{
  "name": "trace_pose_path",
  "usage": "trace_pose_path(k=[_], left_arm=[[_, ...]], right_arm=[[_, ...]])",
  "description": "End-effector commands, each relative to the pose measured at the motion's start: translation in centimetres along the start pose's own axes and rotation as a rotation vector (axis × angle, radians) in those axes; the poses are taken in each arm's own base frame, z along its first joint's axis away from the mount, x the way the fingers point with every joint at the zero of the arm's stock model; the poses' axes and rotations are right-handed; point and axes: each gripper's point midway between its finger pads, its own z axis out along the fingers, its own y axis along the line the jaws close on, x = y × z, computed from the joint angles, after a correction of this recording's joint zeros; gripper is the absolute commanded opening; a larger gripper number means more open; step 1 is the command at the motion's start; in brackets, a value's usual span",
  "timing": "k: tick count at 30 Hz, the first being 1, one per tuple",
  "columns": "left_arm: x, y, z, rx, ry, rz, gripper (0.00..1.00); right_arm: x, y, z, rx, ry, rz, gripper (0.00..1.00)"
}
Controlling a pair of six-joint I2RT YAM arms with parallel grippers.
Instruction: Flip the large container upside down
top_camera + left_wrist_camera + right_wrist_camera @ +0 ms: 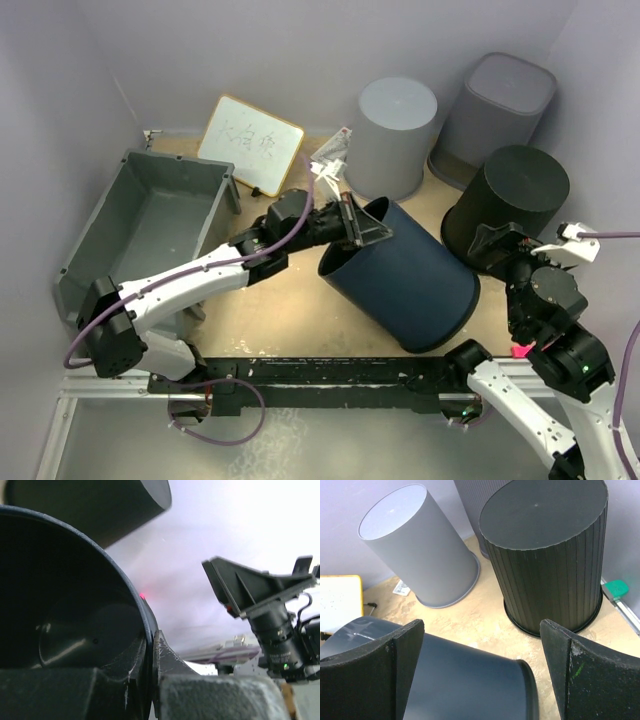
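The shallow grey plastic tub lies open-side up, left of the left gripper, which is pinched on a dark-blue round bucket at its rim. The right gripper is spread. The tub is judged light and stiff, best taken by its rim.

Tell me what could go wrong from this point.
The left pincer grips only the rim of the tilted dark blue bucket; it may slip and roll into the black bucket. The open right pincer hangs just above the blue one and could be struck. The large container sits upright, untouched.
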Motion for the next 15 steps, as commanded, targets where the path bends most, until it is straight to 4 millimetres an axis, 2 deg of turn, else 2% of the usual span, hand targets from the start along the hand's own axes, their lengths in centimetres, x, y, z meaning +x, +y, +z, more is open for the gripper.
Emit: trace_pose_path(k=[1,4,6,7,8,10,12,14,15], left_arm=[[-5.3,-5.0,-3.6,0.23,-0.19,-0.047,0.0],[-5.8,-2.8,-4.7,0.183,-0.206,-0.033,0.0],[-6.1,-0.4,-5.5,0.112,-0.205,0.008,0.0],[-6.2,1.1,-5.9,0.06,-0.205,0.042,0.0],[-6.0,3.4,-6.2,-0.032,-0.186,0.058,0.0],[-6.3,7.1,-7.2,-0.172,-0.169,0.101,0.0],[-6.5,9.7,-8.1,-0.265,-0.146,0.132,0.08],[-6.7,11.6,-8.9,-0.342,-0.124,0.164,0.15],[-6.7,12.5,-9.2,-0.374,-0.115,0.178,0.23]], right_arm=[[-0.4,1.5,-0.2,-0.076,0.005,0.019,1.0],[0.5,3.5,-0.5,-0.185,0.049,0.005,1.0],[1.8,5.0,-0.7,-0.262,0.108,-0.017,1.0],[2.7,5.8,-0.8,-0.301,0.147,-0.023,1.0],[3.6,6.9,-1.2,-0.353,0.197,-0.003,1.0],[5.1,9.9,-2.4,-0.504,0.298,0.019,1.0],[6.7,11.9,-3.3,-0.589,0.406,0.036,1.0],[8.2,12.1,-3.4,-0.582,0.485,0.033,1.0],[8.9,11.8,-3.3,-0.555,0.511,0.037,1.0]])
